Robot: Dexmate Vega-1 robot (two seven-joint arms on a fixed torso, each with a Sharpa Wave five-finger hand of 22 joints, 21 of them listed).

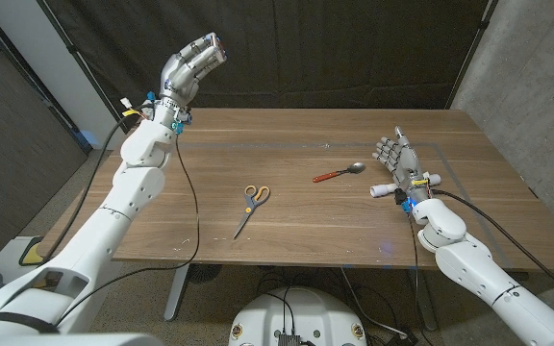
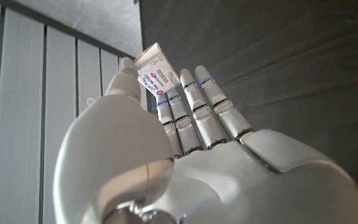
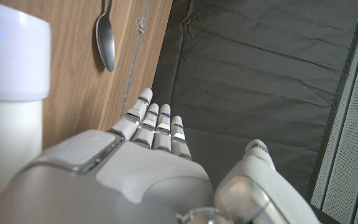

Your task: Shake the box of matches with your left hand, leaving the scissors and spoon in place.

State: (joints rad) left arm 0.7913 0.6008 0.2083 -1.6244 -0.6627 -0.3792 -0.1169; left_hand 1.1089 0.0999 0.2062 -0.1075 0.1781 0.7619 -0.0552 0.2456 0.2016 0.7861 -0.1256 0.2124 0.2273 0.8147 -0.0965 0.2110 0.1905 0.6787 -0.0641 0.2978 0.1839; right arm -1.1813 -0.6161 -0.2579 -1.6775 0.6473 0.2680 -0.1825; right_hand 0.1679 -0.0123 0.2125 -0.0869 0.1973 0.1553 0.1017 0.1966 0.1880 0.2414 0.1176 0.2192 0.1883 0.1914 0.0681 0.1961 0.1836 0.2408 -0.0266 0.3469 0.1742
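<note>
Above wooden table [image 1: 469, 207], matchbox [image 2: 157, 74] between raised left hand's [image 2: 185, 124] fingertips.

The left arm is raised high, its left hand [image 1: 195, 60] gripping a matchbox [image 2: 155, 73]. The right hand [image 1: 397, 159] stands by the table [image 1: 306, 231], fingers [image 3: 148, 118] extended, holding nothing.

Matchbox [image 2: 156, 73]: white, red-and-dark print on its label, against the silver-grey left hand [image 2: 185, 124]. On the brown wood-grain table [image 1: 287, 231], scissors [image 1: 250, 207] with yellow-and-blue handles; toward the black backdrop [image 1: 354, 48] from them, a spoon [image 1: 339, 173] with red handle, steel bowl. Right hand [image 1: 397, 159] silver-grey, arm white.
</note>
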